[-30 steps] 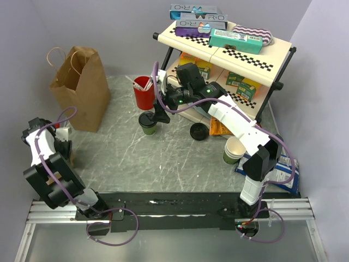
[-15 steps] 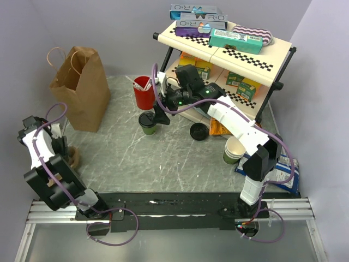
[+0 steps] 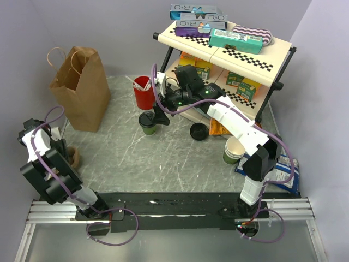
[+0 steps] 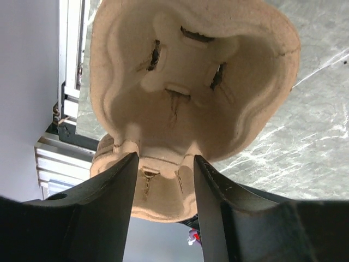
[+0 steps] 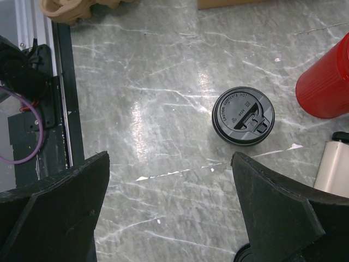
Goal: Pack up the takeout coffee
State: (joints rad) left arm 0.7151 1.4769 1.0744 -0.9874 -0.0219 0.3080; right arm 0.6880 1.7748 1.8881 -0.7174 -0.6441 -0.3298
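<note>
The takeout coffee (image 3: 146, 123) is a dark green cup with a black lid (image 5: 243, 115), standing upright on the grey table in front of the red cup (image 3: 144, 93). My right gripper (image 3: 160, 115) hovers just right of it and above. In the right wrist view this gripper (image 5: 169, 158) is open and empty, with the lid beyond its right finger. At the table's left edge my left gripper (image 4: 163, 169) is part open around the middle of a tan pulp cup carrier (image 4: 191, 82), also seen as the carrier (image 3: 72, 156) from above.
A brown paper bag (image 3: 82, 87) stands upright at the back left. A checkered shelf rack (image 3: 240, 54) with boxes fills the back right. A loose black lid (image 3: 199, 132) and a lidless stack of green cups (image 3: 234, 150) lie on the right.
The left arm has turned its gripper a little, almost in place, taking the carrier with it. The right arm and the coffee have not moved.
</note>
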